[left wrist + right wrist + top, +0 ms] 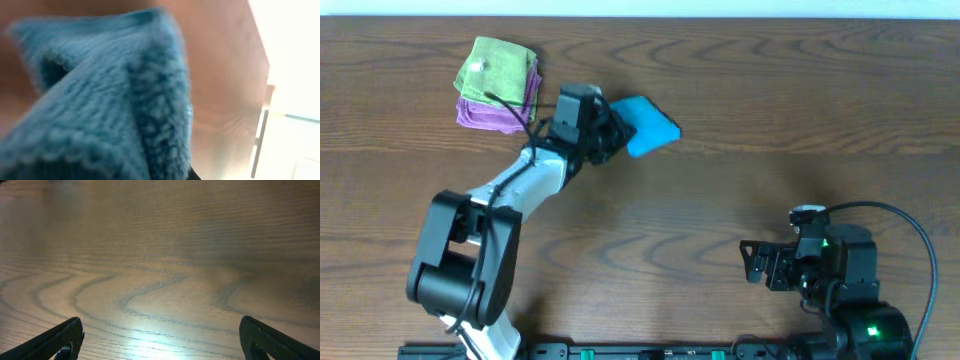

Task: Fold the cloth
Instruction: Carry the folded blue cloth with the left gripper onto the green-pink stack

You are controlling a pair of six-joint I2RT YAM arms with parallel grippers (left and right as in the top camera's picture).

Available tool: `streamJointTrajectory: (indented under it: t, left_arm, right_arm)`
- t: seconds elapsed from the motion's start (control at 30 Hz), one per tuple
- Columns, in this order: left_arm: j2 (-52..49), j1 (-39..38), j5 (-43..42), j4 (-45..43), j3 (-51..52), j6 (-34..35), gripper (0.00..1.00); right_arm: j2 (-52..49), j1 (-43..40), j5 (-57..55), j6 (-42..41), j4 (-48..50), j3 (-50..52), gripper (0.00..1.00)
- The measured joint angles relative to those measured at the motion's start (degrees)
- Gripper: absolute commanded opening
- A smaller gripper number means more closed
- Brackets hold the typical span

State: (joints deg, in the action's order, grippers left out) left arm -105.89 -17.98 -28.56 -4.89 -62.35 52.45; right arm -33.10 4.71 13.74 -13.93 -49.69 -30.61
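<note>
I see the left gripper (pixel 613 130) pinching the bright sky-blue fabric cloth (pixel 650 122). Right gripper (pixel 750 262) spread, over brown wooden table (pixel 740 70).

I count three cloths on the one worktop (pixel 770 120). There is one blue cloth (pixel 645 125) far back, a bit left of the middle. There is one green cloth (pixel 498 68) at the far left, and one purple cloth (pixel 485 113) under it. I count two robot arms, the left arm (pixel 510 190) and the right arm (pixel 840 280). Each arm has one end effector, so that makes two, the left end effector (pixel 610 130) and the right end effector (pixel 748 262).
</note>
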Motion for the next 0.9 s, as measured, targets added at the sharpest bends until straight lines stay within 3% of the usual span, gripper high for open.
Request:
streamJointTrajectory:
  t: [0.27,0.5,0.9]
  left_arm:
    - [2.3,5.3,8.2,15.0,-17.1,-6.5,0.06]
    - [2.4,11.5,13.6,15.3,-23.5,-11.8,0.06]
    - [2.0,18.3,19.0,10.3,-23.8,-18.8,0.06]
  right_arm:
    - [0.0,0.0,0.0,-0.1,0.0,0.0,0.99]
    - [0.0,0.0,0.0,-0.1,0.0,0.0,0.99]
    - [0.0,0.0,0.0,-0.1,0.0,0.0,0.99]
